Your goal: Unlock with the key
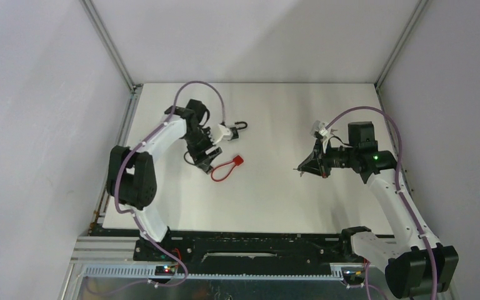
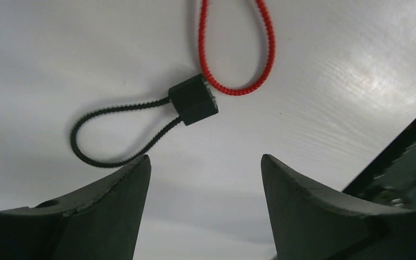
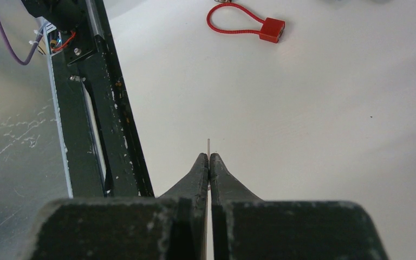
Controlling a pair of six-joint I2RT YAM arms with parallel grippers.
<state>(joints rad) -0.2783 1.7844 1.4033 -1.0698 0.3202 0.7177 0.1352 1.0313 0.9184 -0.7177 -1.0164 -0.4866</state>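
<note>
Starting at the near edge of the white table (image 1: 275,206), where both arms are bolted down, the right gripper (image 3: 208,158) hangs over the right half of the surface. It sits about midway between the near and far edges, with its tip pointing toward the left edge. Its jaws are pressed fully together, and a thin pale sliver of the key (image 3: 208,143) sticks out from between them. The rest of the key is hidden inside the pinch.

Level with it on the left half lies a red cable lock (image 1: 227,167), with its red block toward the centre and its loop running toward the left edge. The end of that loop lies right against, or just beside, the block of a black cable lock (image 2: 193,98); which of the two cannot be told. The black lock's own loop curls away toward the left edge.

The left gripper (image 2: 205,160) hovers just above the table at this black lock. Its jaws are spread wide and hold nothing, and bare table shows in the gap between them.

A little farther back, also on the left half, lies a small padlock (image 1: 232,130) with a black body and a dark shackle. It is beside the left arm's wrist and apart from both cable locks.
</note>
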